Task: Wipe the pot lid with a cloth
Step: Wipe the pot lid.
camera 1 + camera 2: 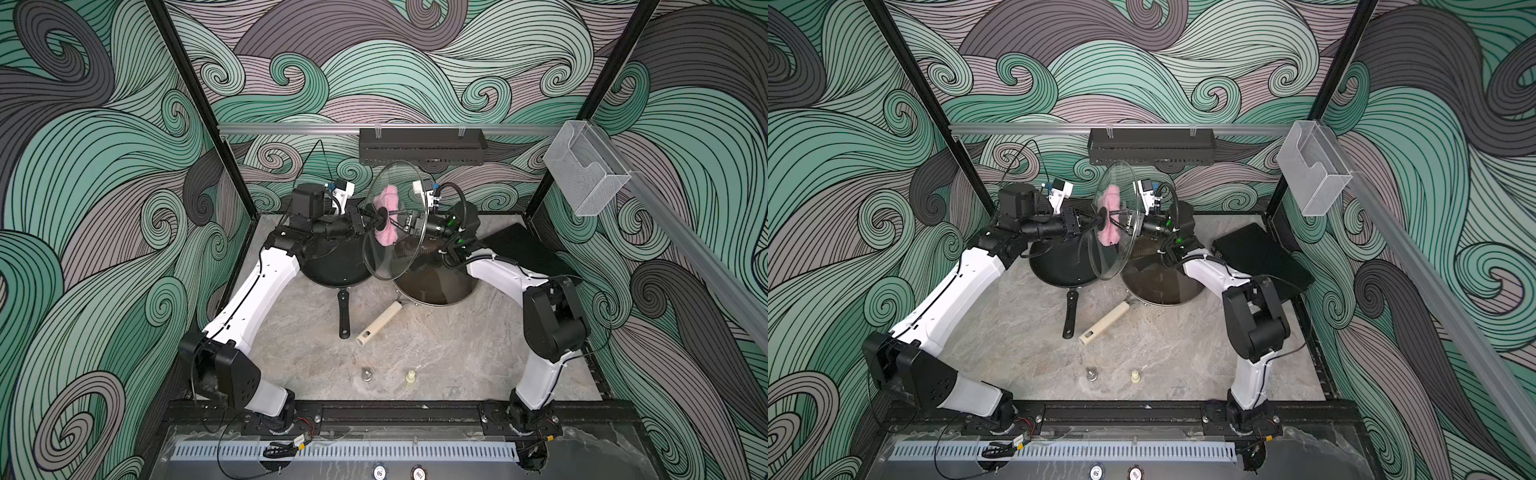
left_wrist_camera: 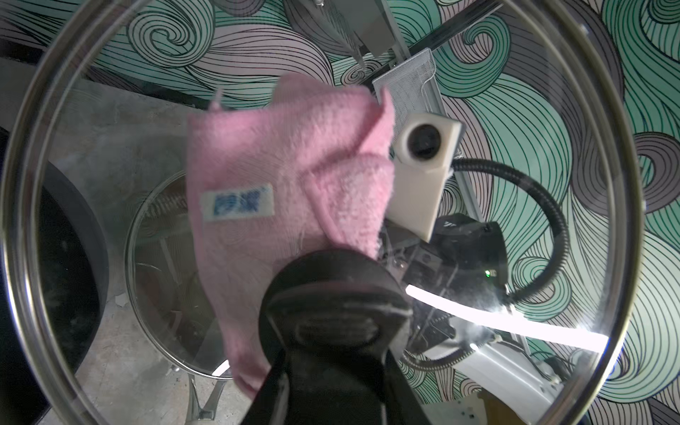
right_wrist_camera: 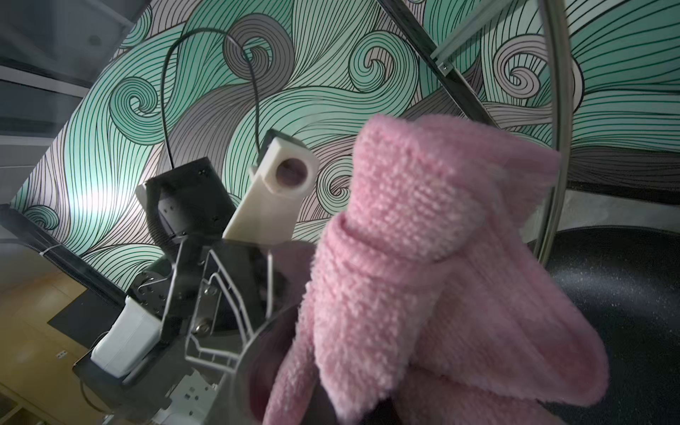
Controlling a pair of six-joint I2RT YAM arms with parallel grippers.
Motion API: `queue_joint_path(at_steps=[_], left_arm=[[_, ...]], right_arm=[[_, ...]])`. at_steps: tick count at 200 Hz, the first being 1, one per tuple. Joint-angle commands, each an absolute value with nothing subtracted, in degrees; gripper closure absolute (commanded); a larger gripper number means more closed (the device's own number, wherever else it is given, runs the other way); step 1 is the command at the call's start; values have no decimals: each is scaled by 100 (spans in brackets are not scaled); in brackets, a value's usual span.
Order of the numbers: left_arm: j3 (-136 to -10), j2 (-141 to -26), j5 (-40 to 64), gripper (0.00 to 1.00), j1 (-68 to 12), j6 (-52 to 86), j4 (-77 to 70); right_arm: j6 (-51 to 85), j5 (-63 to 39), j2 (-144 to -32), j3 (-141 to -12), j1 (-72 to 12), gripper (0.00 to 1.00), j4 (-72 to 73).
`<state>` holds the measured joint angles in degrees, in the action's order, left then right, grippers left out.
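Left gripper clamped on the black knob of the pot lid. The lid is carried on edge, clear of the table, with its glass disc just beyond the fingertips and facing away from that arm. Right gripper is closed on the cloth, a pink bunch spilling above and below its jaws and pressed to the side of the glass opposite the knob. Seen through the lid in the left wrist view, the cloth lies flat on the glass, blue tag showing. Judgement: the lid is rigid, smooth and breakable, heavy for a one-point hold, so it is likely to swivel on the knob if pushed off-centre. The knob looks the only sound purchase, as the metal rim would slip. The cloth is light, limp and grippy, best pinched at mid-bunch so loose folds do the wiping. Two pans sit below both grippers, so a dropped lid would strike them.
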<state>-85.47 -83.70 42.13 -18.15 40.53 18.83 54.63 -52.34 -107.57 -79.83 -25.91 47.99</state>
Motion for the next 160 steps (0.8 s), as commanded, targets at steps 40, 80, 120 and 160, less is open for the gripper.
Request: queue_joint_path(at_steps=[40,80,120,160], left_arm=[[-9075,-7864,4700,100,-1909,4220,762],[-9331,-8112,4332,100,-1907,4065,835],[-9475,-8561,3969,100,-1881,3893,1048],[-9192,-8532,3748,100,-1874,3709,1155]], right_arm=[[5487,-5124,-11158,-8227,-2793,100,4859],[5723,-5103,-10860,-7570,-2951,100,5349],[5737,-5076,-10227,-6744,-3066,100,5546],[5707,-4884,-9546,-6124,-3049,100,5541]])
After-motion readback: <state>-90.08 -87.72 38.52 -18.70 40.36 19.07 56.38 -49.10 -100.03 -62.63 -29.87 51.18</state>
